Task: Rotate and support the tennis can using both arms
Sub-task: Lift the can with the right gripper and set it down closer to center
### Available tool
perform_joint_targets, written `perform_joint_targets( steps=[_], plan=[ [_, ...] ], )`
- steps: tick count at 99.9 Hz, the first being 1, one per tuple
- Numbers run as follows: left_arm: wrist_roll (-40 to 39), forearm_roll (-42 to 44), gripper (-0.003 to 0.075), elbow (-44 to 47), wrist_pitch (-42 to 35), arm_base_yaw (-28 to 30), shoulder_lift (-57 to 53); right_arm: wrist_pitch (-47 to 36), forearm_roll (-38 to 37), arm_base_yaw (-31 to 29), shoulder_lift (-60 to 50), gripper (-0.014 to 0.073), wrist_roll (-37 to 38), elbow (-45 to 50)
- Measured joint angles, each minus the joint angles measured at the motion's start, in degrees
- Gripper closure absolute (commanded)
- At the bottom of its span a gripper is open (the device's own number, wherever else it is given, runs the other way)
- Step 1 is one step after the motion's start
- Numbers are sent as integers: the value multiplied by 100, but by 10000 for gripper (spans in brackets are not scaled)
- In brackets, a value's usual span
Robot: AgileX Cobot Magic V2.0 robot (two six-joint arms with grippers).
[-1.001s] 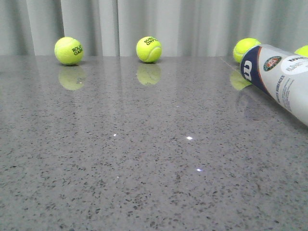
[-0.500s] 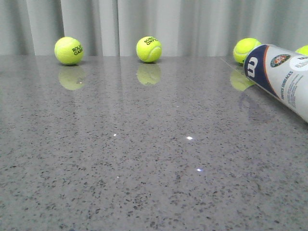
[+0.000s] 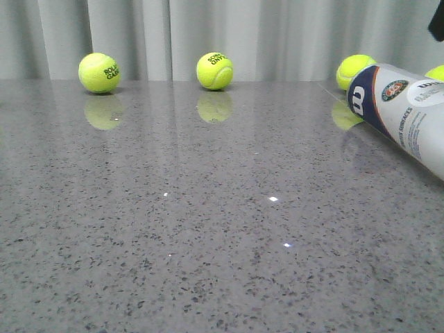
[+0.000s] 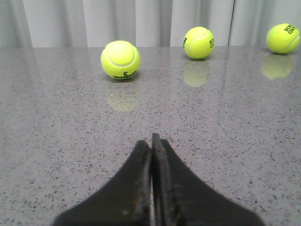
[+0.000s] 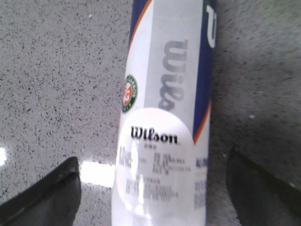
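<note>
Tennis can (image 3: 406, 114) lay on its side near the right edge of the tabletop (image 3: 208, 229), its navy end pointing toward the far edge and its other end cut off by the side of my front view, so I could not see its full length. On my right wrist feed the can (image 5: 164, 122) ran lengthwise between the two fingers of the right gripper (image 5: 155, 188), which stood wide apart. One finger (image 5: 44, 193) and the other (image 5: 263, 188) each showed a clear strip of tabletop between itself and the can, so I read that gripper as spread around the can without touching it. The fingertips themselves showed at the bottom corners of that feed. In the front view only a small dark corner of the right arm (image 3: 437, 22) showed at the top right.

The left gripper (image 4: 151, 141) had its fingers pressed together with only a hairline seam between them, holding nothing, low over bare tabletop. Ahead of it I saw three tennis balls: one nearer (image 4: 120, 59) and two (image 4: 199, 42) (image 4: 283, 38) by the far edge at the curtain (image 4: 141, 21). The left gripper did not appear in the front view. A fourth ball (image 3: 436, 72) was mostly hidden behind the can.
</note>
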Motion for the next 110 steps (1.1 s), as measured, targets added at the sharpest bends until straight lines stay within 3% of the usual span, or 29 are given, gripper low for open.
perform_joint_targets(
  steps=[36,46,61,75,94,110],
  plan=[
    [0,0,738,0,0,0,0,162,145,0,1775,-13,0,-627],
    [0,0,738,0,0,0,0,170,187,0,1966,88,0,-702],
    [0,0,738,0,0,0,0,227,208,0,2008,350,47,-823],
    [0,0,738,0,0,0,0,502,208,60,2040,381,-45,-1138],
    [0,0,738,0,0,0,0,663,73,595,2040,381,-1126,-1852],
    [0,0,738,0,0,0,0,505,-76,1338,2040,381,-2722,-2104]
  ],
)
